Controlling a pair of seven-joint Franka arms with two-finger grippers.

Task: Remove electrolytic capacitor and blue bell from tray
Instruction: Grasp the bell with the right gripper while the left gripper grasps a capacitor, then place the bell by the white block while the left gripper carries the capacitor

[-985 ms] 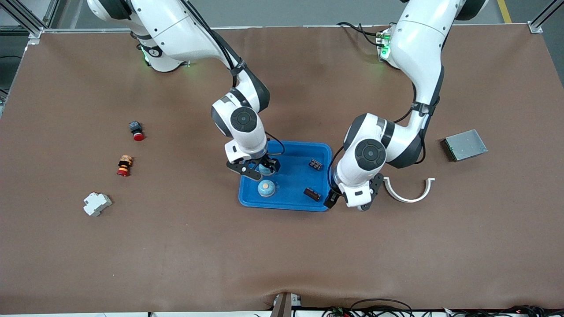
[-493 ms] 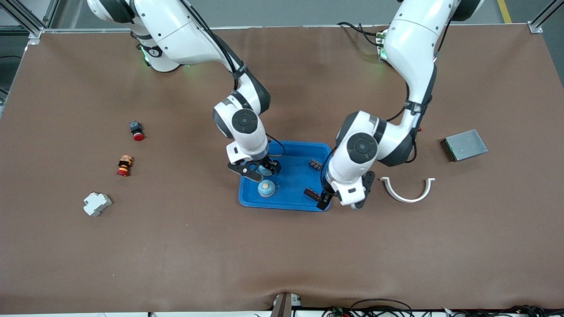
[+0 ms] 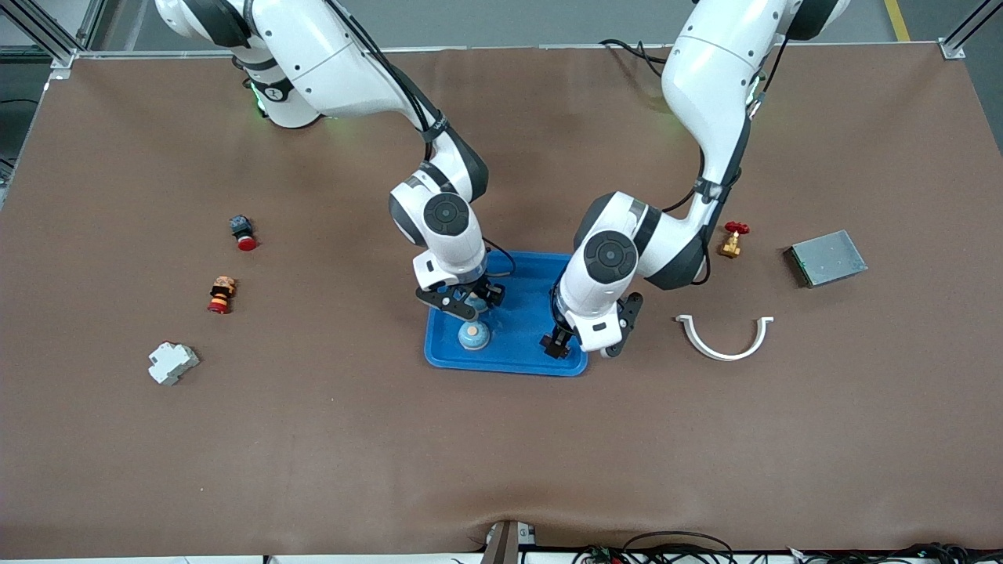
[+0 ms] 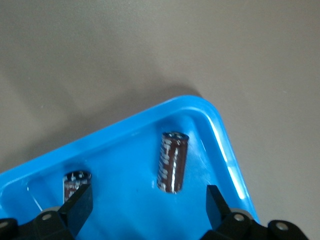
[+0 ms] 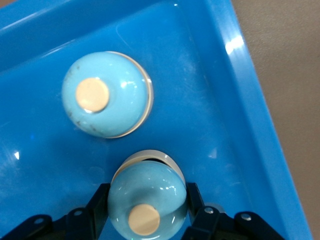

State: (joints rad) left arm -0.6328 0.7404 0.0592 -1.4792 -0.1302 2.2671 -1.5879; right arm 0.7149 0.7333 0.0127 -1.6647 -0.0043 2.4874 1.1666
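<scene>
A blue tray (image 3: pixel 509 362) sits mid-table. My right gripper (image 3: pixel 464 304) is low over it, closing on a light blue bell (image 5: pixel 150 187) with a tan button. A second, matching bell (image 3: pixel 473 335) rests in the tray just nearer the front camera, and also shows in the right wrist view (image 5: pixel 106 101). My left gripper (image 3: pixel 558 340) is open over the tray's corner toward the left arm's end. A dark brown capacitor (image 4: pixel 172 161) lies on its side there, between and ahead of the fingers (image 4: pixel 77 207). A second capacitor (image 4: pixel 75 181) is partly hidden by one finger.
A white curved bracket (image 3: pixel 725 338), a grey metal box (image 3: pixel 827 257) and a red-handled brass valve (image 3: pixel 733 239) lie toward the left arm's end. Two red-capped buttons (image 3: pixel 243 232) (image 3: pixel 221 294) and a white breaker (image 3: pixel 172 363) lie toward the right arm's end.
My left gripper moved from beside the tray to over its corner and the capacitor, uncovering the valve. My right gripper shifted slightly and is now closing on the bell.
</scene>
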